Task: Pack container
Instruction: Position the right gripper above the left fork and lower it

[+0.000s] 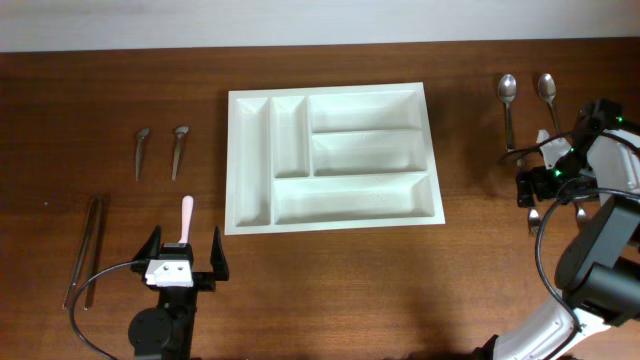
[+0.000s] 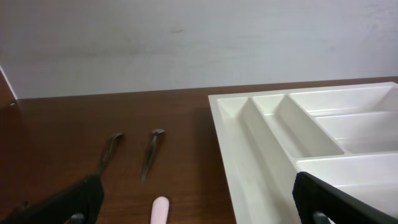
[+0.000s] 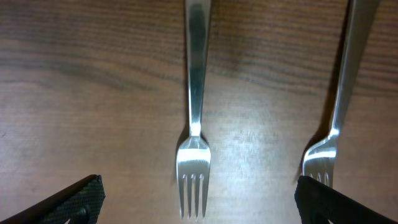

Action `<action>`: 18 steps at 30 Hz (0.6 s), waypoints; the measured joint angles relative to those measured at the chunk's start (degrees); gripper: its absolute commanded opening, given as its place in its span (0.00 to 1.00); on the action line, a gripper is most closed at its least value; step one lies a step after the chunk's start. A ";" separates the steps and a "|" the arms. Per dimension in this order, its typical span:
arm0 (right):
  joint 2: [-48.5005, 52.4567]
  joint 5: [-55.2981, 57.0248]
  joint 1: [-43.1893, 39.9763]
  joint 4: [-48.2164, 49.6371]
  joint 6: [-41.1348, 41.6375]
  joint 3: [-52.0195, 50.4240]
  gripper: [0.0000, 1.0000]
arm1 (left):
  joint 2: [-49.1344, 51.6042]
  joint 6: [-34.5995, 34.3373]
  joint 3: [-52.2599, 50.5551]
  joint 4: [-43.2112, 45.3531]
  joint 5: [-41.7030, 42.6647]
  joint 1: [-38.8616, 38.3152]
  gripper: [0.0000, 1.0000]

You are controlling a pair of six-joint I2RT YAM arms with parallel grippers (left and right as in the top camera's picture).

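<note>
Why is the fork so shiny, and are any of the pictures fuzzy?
Right wrist: light glints off the middle fork and leaves a pale sheen on the wooden table beside it. Left wrist: a bit soft, and the two small utensils look fuzzy. Overhead: sharp and evenly lit, with only faint shadows inside the white tray.

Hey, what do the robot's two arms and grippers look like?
Left arm: black, a white block behind black fingers, a thin cable looping alongside. Right arm: black joints with white shells, small green lights, a dark cable looping down.
</note>
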 measured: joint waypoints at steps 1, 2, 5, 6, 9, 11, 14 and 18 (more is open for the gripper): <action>0.39 0.00 0.00 0.20 -0.09 0.00 0.99 | 0.00 0.02 0.00 0.00 0.00 0.00 0.99; 1.03 0.00 0.00 0.48 -0.07 0.00 0.99 | 0.00 0.02 0.00 0.00 0.00 0.00 0.99; 3.34 -0.04 0.00 1.27 -0.22 0.00 0.99 | 0.00 0.00 0.00 0.00 0.00 0.00 0.99; 4.04 -0.07 0.00 1.36 -0.26 0.00 0.99 | 0.00 0.00 0.00 0.00 0.00 0.00 0.99; 5.97 -0.31 0.00 1.51 -0.28 -0.04 0.99 | 0.00 0.00 0.00 0.00 0.00 0.00 0.99; 6.86 -0.33 0.00 1.88 -0.28 -0.04 0.98 | 0.00 0.00 0.00 0.00 0.00 0.00 0.99; 7.89 -0.50 0.00 2.75 -0.28 -0.04 0.99 | 0.00 0.00 0.00 0.00 0.00 0.00 0.99; 8.13 -0.76 0.00 3.28 -0.33 -0.04 0.99 | 0.00 0.00 0.00 0.00 0.00 0.00 0.99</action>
